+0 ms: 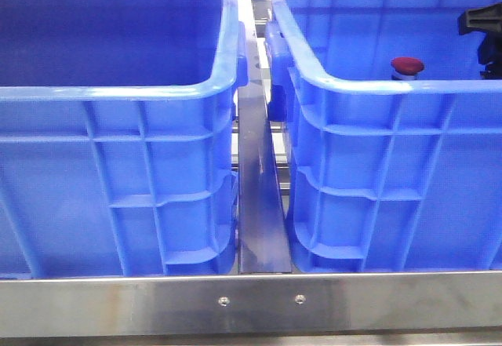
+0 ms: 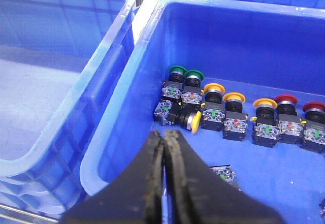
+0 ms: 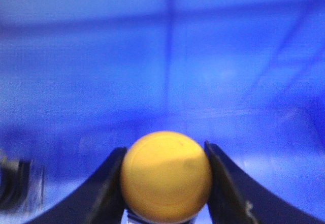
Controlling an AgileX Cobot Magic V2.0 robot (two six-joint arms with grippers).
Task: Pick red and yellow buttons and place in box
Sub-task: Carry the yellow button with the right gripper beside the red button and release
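**Two crates side by side on a steel frame**

The metal frame shows its front rail with two screws. Directly on it sit the left blue crate and the right blue crate, a narrow steel bar between them.

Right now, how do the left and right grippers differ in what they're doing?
The left gripper has its fingers pressed together on nothing, while the right gripper has its fingers spread around a yellow button. The left gripper hangs above the crate that holds a row of green, yellow and red buttons; the right wrist view shows only blurred blue behind the right gripper. Both have dark, tapering fingers.
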